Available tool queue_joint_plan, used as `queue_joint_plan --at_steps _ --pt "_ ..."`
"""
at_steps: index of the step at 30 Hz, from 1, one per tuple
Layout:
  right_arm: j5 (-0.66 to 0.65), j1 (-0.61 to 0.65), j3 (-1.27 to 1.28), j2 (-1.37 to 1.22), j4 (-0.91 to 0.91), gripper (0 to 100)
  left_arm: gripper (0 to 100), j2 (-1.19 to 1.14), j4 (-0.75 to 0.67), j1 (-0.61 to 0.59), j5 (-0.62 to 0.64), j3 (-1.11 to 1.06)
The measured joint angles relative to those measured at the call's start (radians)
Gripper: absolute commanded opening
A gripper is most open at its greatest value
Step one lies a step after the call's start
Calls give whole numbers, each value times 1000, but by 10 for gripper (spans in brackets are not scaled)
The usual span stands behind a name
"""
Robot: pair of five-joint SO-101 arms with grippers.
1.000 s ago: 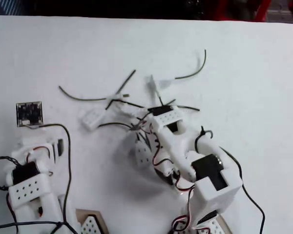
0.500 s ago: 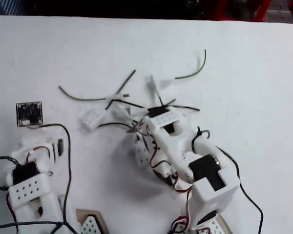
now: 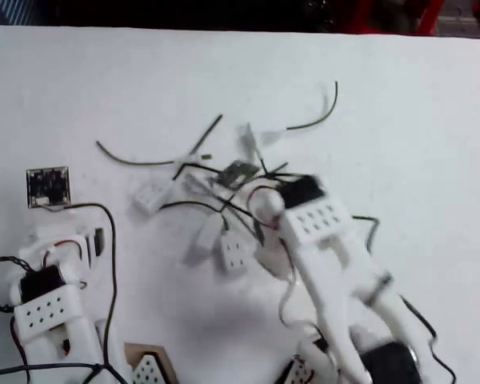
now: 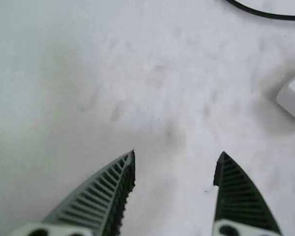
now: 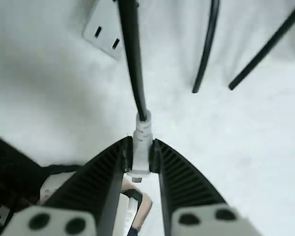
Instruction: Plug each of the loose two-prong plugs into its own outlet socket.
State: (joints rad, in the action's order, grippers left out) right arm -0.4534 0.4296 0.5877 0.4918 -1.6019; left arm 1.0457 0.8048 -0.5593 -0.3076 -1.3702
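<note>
The right hand (image 5: 141,141) is clenched on a white plug (image 5: 139,164), over the middle of the surface (image 3: 416,96), with the cord (image 5: 130,54) running out ahead. A socket (image 5: 104,35) lies just beyond, both slots showing. The prongs poke out of the plug's near end, away from the socket, so lining up looks like the tricky bit. To do this well, I'd turn the plug until the prongs match those slots. Then come down straight and press gently. The socket looks light and nothing pins it, so it may skid.

The left hand (image 4: 177,154) is released, jaws spread over bare surface by the near left corner. It could steady the socket.

The surface is white, with loose black cords (image 3: 312,120) strewn about the middle. Beyond the far edge the room is dark, with something red (image 3: 408,16) near the far right corner.
</note>
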Motion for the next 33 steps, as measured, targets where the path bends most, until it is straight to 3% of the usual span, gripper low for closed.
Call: queue_joint_plan --at_steps 4,10,19,24,33 --pt "17 -25 0 193 -5 16 260 0 0 32 0 0" --pt "181 -26 8 361 104 16 264 0 23 149 0 17" --pt "476 -31 245 456 468 16 306 0 331 413 -2 325" --pt "572 -144 410 477 689 16 309 0 408 580 -2 404" --pt "655 -339 520 485 862 16 306 -133 358 809 -2 407"
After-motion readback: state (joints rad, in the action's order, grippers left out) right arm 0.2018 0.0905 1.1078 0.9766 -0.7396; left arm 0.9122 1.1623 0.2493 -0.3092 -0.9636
